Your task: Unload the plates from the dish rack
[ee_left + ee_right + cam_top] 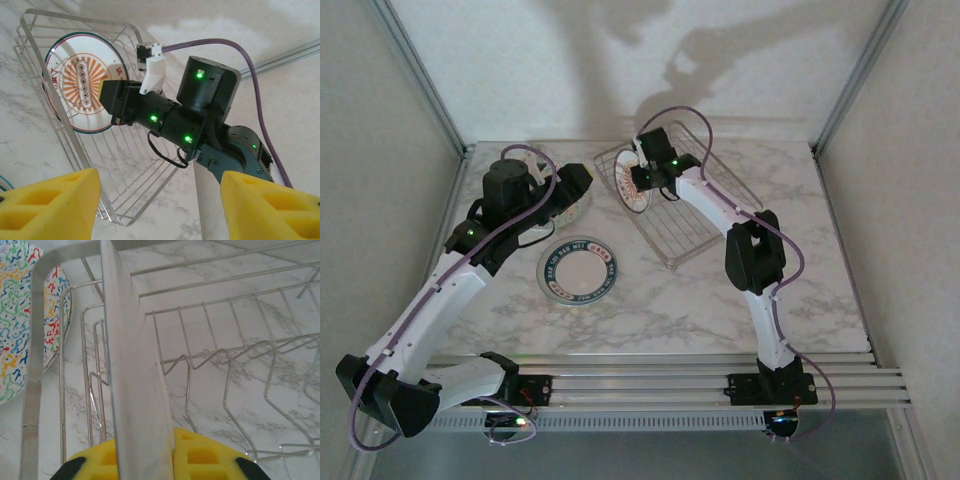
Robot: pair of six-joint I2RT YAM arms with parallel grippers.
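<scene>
In the dish rack (692,236) stands a white plate with an orange sunburst (75,85), upright on its edge at the rack's left end. My right gripper (641,180) is shut on that plate's rim; in the right wrist view the plate (132,365) runs edge-on between the yellow pads (200,455). My left gripper (160,200) hangs open to the left of the rack, its yellow fingers (50,205) holding nothing. It hovers over a multicoloured speckled plate (20,315) that lies on the table beside the rack. A white plate with red-and-green motifs (578,270) lies flat on the table.
The rack's wire tines (225,360) stand bare to the right of the held plate. The marble table (660,310) has free room in front of the rack and at the right. Metal frame posts (425,80) border the back corners.
</scene>
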